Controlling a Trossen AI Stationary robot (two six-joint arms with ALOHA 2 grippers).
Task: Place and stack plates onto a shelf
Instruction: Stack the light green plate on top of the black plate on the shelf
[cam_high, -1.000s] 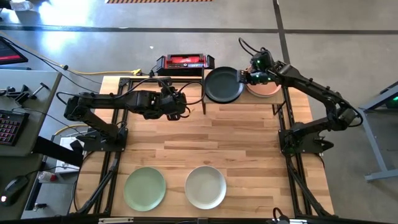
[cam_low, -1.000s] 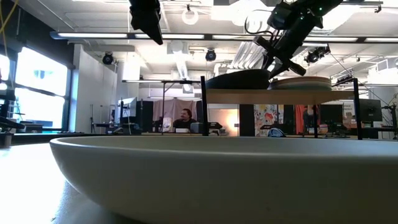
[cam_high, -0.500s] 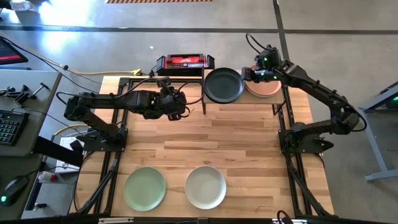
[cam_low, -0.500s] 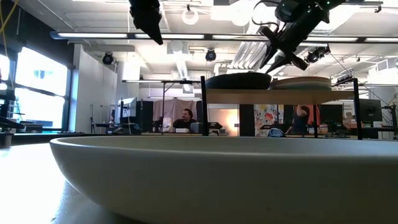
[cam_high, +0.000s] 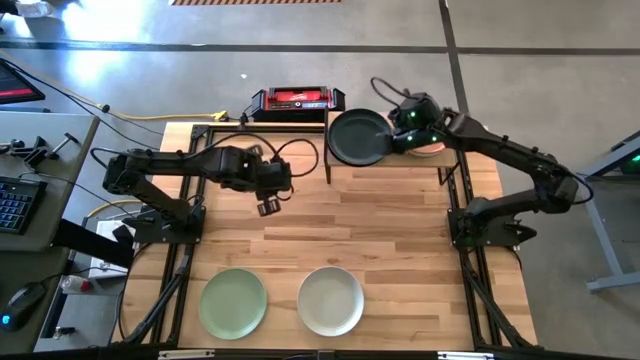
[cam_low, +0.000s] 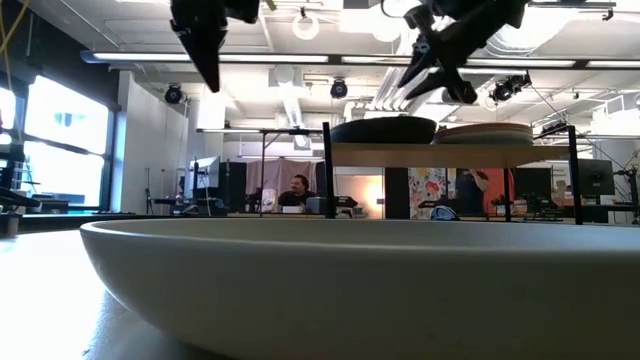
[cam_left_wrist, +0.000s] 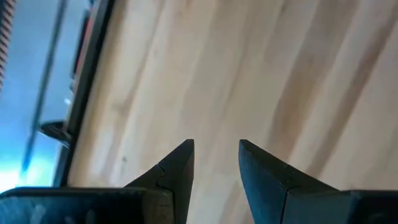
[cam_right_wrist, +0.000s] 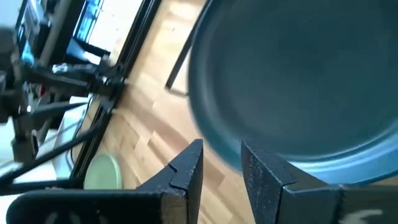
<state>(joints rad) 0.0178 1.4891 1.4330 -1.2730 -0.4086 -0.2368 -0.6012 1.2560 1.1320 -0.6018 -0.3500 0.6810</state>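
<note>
A black plate (cam_high: 358, 137) (cam_right_wrist: 286, 81) lies flat on the left half of the light-wood shelf (cam_low: 430, 155). Beside it, a salmon plate (cam_high: 433, 148) tops a low stack (cam_low: 487, 132), partly hidden by my right arm. My right gripper (cam_high: 398, 134) (cam_right_wrist: 222, 152) (cam_low: 428, 72) hovers open above the black plate's right part and touches nothing. My left gripper (cam_high: 268, 206) (cam_left_wrist: 216, 149) (cam_low: 208, 70) hangs open over bare table, left of centre. A light green plate (cam_high: 233, 303) and an off-white plate (cam_high: 331, 300) rest on the table by its near edge.
A red-and-black box (cam_high: 297, 100) sits behind the table's far edge, left of the shelf. Thin black shelf posts (cam_high: 328, 160) stand at the shelf's corners. Bare wood (cam_high: 380, 225) stretches between the shelf and the two near plates. In the low view the off-white plate (cam_low: 380, 290) fills the foreground.
My right gripper has come off the black plate's right rim, risen, and moved left over the plate. The plate, tilted a second ago, now lies flat on the shelf. My left gripper has swung toward the table's near edge and a little left.
</note>
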